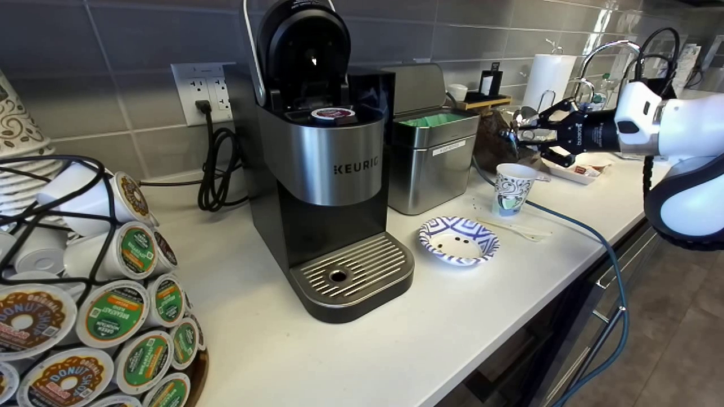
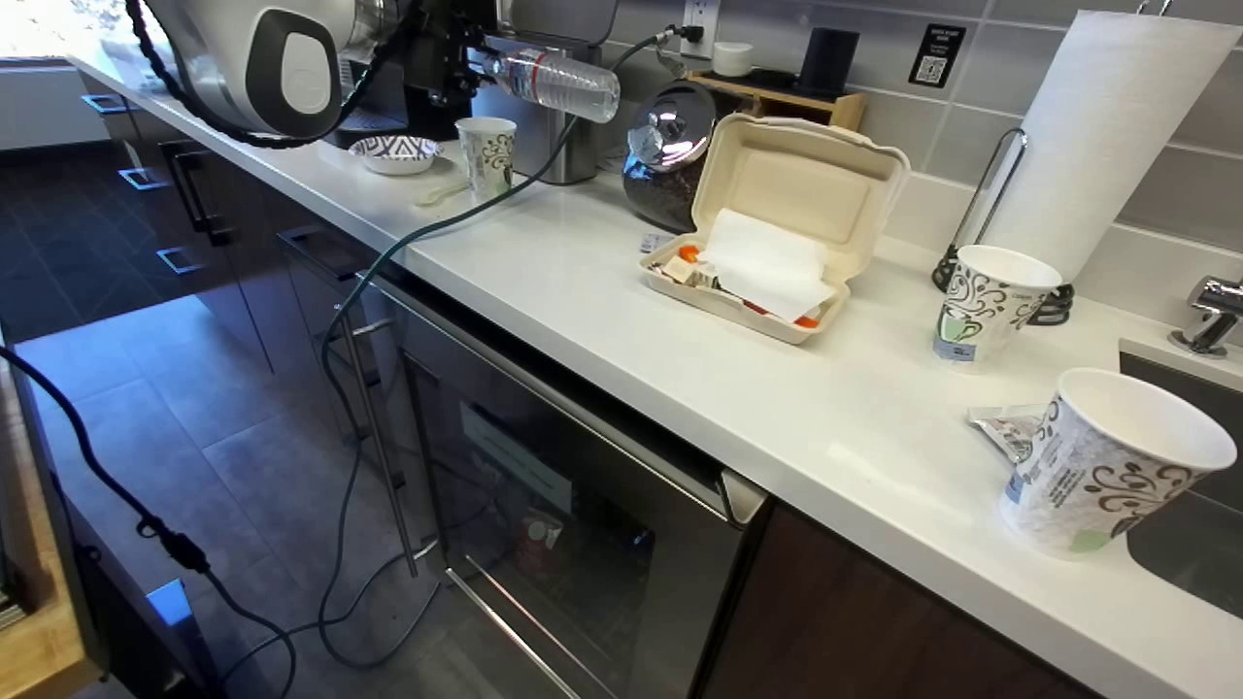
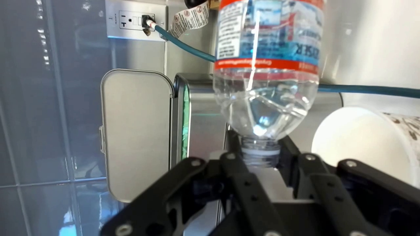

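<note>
Tool (image 3: 262, 152) is clamped on the neck of a clear plastic bottle (image 2: 563, 85), one finger on each side of the threads; no cap that I can see. Bottle is in the air over the worktop (image 2: 563, 272), close to horizontal, body out ahead of the tool, base end a bit lower than the neck. Steel bin (image 1: 431, 169) and paper cup (image 1: 512, 189) are near; I see no contact, but can't judge the gap to the bin. Its lid (image 3: 137, 134) is up, left side of the wrist view.

Handling: should be light. No clear water line, so probably close to empty, but don't bank on it. Walls look thin and springy, will dent under a squeeze. Smooth, slick if wet, not fragile.

Neck is the right hold: narrow, ridged, stiffest part, takes a firm squeeze. Downside: whole body cantilevers off a short grip, so it could pivot or droop between the fingers. Any leftover liquid could run back at the tool if the base rises. Fallback: mid-body, gentle squeeze only.
</note>
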### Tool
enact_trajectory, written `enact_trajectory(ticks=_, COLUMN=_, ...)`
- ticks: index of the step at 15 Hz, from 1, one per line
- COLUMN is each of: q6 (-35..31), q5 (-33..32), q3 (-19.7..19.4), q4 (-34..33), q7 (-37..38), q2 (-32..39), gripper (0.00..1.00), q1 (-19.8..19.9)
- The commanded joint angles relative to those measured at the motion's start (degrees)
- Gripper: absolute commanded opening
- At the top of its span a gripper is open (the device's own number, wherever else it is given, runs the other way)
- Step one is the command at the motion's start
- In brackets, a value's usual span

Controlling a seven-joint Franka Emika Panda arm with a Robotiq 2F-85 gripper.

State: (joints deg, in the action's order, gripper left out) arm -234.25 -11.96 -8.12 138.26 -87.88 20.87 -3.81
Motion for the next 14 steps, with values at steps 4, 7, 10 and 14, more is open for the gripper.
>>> enact_trajectory(ticks=4, q6=-3.34, q5=1.66, q3=-0.18, q4=0.07, q7=-4.5, q2=0.68, gripper=0.08, q1=-0.51)
enact_trajectory(ticks=7, q6=-3.54, q5=1.74, q3=-0.2, q4=0.1, q7=-5.06, q2=0.75, gripper=0.08, q1=-0.52)
enact_trajectory(ticks=10, q6=-3.6, q5=1.79, q3=-0.13, q4=0.18, q7=-5.49, q2=0.71, gripper=0.08, q1=-0.57)
enact_trajectory(ticks=14, q6=-3.59, q5=1.8, q3=-0.07, q4=0.11, q7=-5.9, q2=0.72, gripper=0.08, q1=-0.59)
